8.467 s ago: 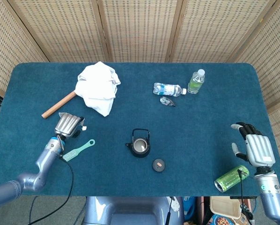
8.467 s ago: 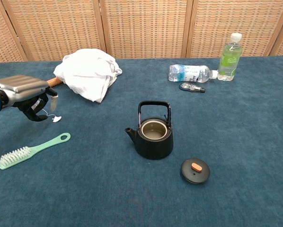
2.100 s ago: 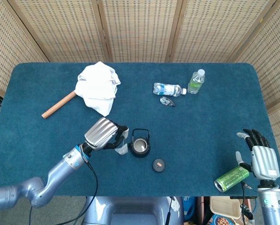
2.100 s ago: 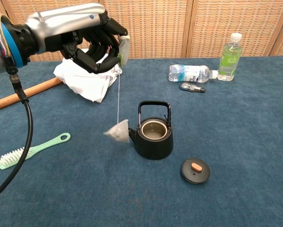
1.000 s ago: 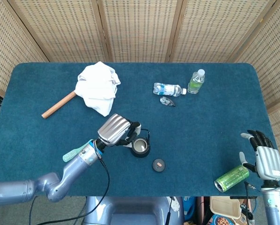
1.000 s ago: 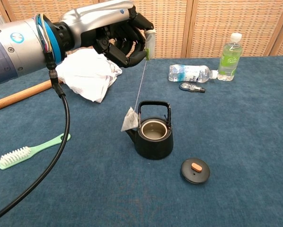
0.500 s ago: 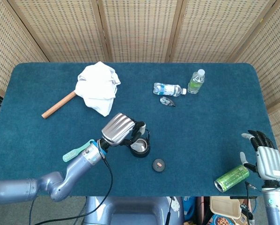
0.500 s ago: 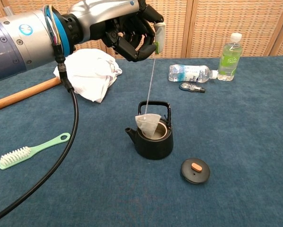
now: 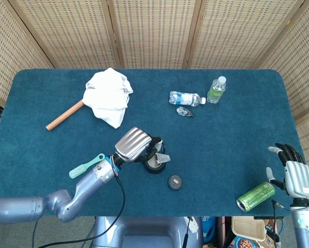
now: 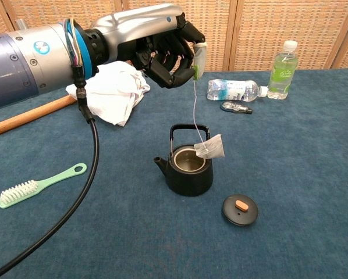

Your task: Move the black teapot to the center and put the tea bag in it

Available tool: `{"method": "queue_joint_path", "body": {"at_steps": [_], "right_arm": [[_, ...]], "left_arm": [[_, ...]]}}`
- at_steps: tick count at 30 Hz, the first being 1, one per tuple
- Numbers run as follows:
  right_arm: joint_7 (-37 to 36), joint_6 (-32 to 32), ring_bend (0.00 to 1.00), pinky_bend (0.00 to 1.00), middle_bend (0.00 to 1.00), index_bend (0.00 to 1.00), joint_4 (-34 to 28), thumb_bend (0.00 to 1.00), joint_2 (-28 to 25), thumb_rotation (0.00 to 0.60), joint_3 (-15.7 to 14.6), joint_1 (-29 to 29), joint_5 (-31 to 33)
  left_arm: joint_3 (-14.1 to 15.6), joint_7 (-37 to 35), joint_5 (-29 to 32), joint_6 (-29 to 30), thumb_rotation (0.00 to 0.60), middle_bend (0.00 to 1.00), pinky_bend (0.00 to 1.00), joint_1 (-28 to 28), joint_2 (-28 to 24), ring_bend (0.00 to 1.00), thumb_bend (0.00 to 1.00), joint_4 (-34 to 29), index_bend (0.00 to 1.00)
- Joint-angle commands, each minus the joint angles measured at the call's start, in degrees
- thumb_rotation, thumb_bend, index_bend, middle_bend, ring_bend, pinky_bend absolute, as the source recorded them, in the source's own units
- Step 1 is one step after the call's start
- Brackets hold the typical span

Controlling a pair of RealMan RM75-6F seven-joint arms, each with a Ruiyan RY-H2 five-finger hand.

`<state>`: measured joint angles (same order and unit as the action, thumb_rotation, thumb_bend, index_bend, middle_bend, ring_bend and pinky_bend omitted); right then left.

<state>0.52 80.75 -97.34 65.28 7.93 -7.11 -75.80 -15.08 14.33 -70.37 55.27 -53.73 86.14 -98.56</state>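
HEAD VIEW
Writing: none legible; the can (image 9: 256, 196) and both bottles carry labels too small to read.
Surface: blue felt table (image 9: 237, 139), filling the middle of the frame.
Room: woven cane screens (image 9: 154, 31) across the top and down both sides.
Teapot (image 9: 155, 164): black, just left of and below frame centre, lid off, partly hidden under the left hand.
Lid (image 9: 174, 181): black with a tan knob, flat on the felt just lower right of the teapot.
Left hand (image 9: 135, 146): above the teapot's left side, fingers curled; what they hold is unclear from here.
Tea bag (image 9: 162, 158): pale, showing at the teapot's upper right edge.
Right hand (image 9: 294, 173): lower right edge, fingers spread, holding nothing, near the can.
Other: white cloth (image 9: 109, 98) upper left, over one end of a wooden stick (image 9: 64, 115); mint brush (image 9: 86, 165) lower left.

CHEST VIEW
Writing: small round blue mark on the left forearm, unreadable; upright bottle (image 10: 283, 68) has a green label, lying bottle (image 10: 234, 90) a blue one, text illegible.
Surface: same blue felt, screens behind.
Teapot (image 10: 188, 167): centre frame, upright, handle raised, spout to the left, open and empty-looking inside.
Left hand (image 10: 169, 49): top centre, pinching the tea bag's paper tag (image 10: 199, 60).
Tea bag (image 10: 210, 147): hangs on its string, tilted, at the teapot's right rim by the handle; whether it touches I cannot tell.
Lid (image 10: 240, 209): lower right of the teapot, apart from it.
Small dark object (image 10: 235, 107): beside the lying bottle.
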Motion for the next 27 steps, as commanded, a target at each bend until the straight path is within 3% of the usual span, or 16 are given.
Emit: {"method": "queue_joint_path", "body": {"at_steps": [1,27], "right_arm": [[0.1,0.0,0.13,0.21,0.23,0.27,0.0,0.58,0.0,0.6,0.0,0.0,-0.1],[1.2,-0.8,0.13,0.21,0.23,0.27,-0.7,0.58,0.3,0.6,0.1,-0.4,0.2]], "left_arm": [[0.2,0.1,-0.3,0.5,0.6,0.71,0.72,0.2,0.0,0.71,0.54,0.0,0.64],[2.7,-3.9,-2.8,2.6,0.6,0.71,0.72,3.6,-3.6,0.71,0.54,-1.0,0.64]]}}
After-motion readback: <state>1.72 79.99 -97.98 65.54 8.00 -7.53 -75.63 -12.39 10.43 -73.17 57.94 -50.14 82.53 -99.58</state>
